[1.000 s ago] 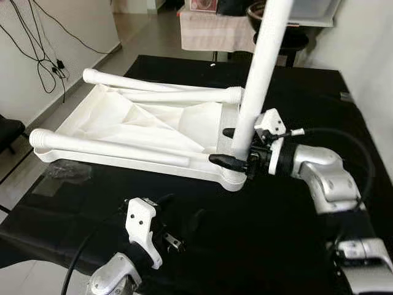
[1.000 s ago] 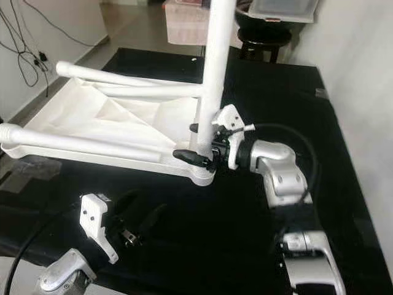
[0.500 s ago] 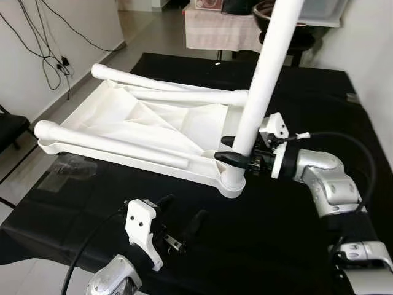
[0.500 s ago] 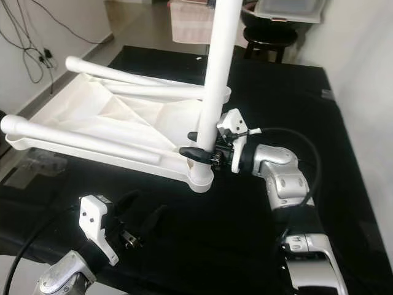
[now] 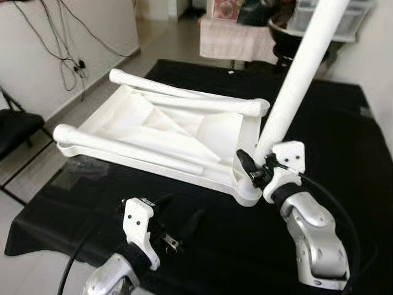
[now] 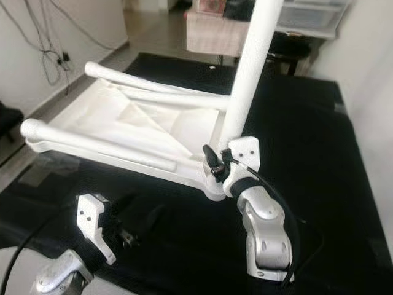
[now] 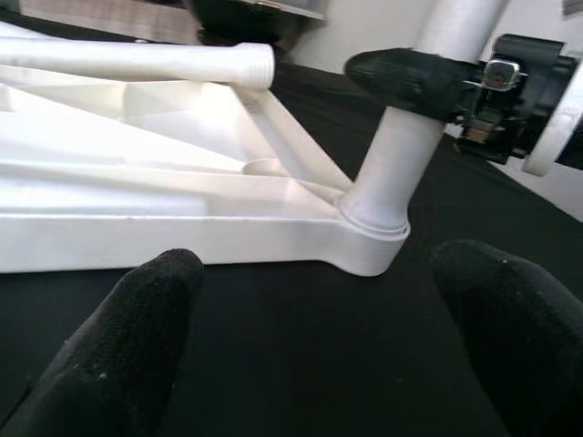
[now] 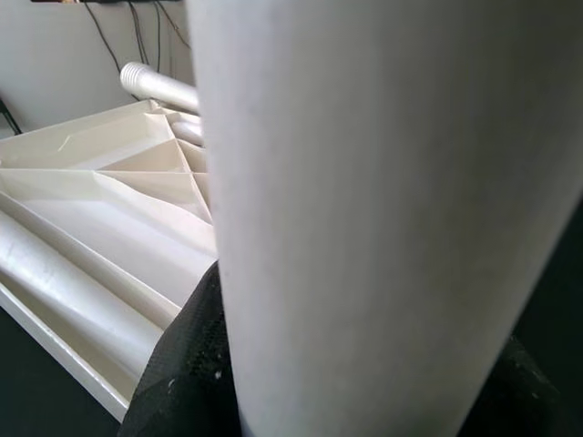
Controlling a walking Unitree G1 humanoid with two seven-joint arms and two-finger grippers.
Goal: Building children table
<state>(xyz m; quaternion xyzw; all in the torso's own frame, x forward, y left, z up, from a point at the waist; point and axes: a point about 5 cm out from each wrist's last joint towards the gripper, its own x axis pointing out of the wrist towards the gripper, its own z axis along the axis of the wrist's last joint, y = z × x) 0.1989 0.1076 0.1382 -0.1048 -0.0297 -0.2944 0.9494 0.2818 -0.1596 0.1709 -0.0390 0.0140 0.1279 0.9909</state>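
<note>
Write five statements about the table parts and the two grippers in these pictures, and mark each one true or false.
1. The right gripper is shut on the standing leg. True.
2. The left gripper holds a leg. False: its fingers are open with nothing between them, above the black cloth.
3. The standing leg sits in a corner socket of the tabletop. True.
4. All the legs stand upright. False: two other legs lie across the upturned tabletop.
5. The tabletop lies on a bare wooden floor. False: it lies on the black cloth.
</note>
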